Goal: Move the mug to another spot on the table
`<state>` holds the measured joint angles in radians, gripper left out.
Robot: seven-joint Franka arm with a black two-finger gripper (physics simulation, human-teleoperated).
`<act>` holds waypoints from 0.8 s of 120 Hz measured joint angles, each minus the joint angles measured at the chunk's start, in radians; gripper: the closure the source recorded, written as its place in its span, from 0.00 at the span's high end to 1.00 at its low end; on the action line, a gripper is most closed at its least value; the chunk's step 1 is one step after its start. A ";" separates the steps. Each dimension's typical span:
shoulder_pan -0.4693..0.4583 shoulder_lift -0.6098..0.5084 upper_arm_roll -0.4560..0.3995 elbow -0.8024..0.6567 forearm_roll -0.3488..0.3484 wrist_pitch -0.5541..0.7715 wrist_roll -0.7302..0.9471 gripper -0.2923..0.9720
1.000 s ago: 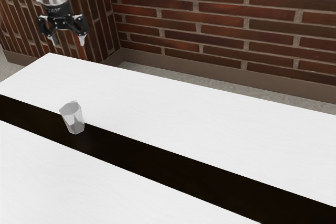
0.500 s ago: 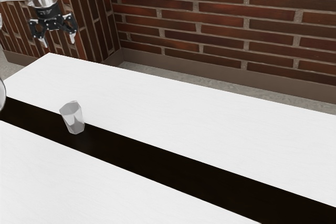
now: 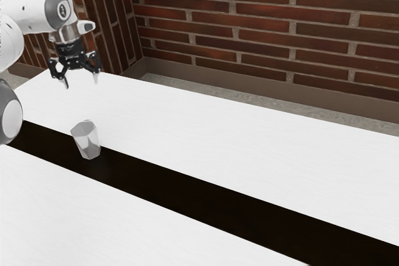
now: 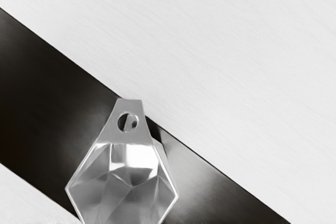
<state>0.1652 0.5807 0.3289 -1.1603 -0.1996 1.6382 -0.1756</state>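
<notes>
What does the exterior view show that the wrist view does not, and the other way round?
Exterior view: the open gripper hanging above the white table, apart from the mug, and a brick wall. Wrist view: the mug's flat handle with its round hole, seen from above. Both: the faceted mug standing on the table's dark stripe.

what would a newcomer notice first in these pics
A dark band cuts diagonally across the white table, and a pale faceted mug stands on it toward the exterior view's left. The black gripper hangs open above the mug, and a red brick wall runs behind the table.
</notes>
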 joint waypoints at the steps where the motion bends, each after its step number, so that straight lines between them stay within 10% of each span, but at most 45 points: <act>1: 0.000 0.000 0.000 -0.005 0.000 0.003 0.000 0.77; 96: 0.002 0.072 -0.001 -0.236 0.008 0.252 0.043 0.77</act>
<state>0.1672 0.6523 0.3282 -1.3961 -0.1918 1.8906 -0.1326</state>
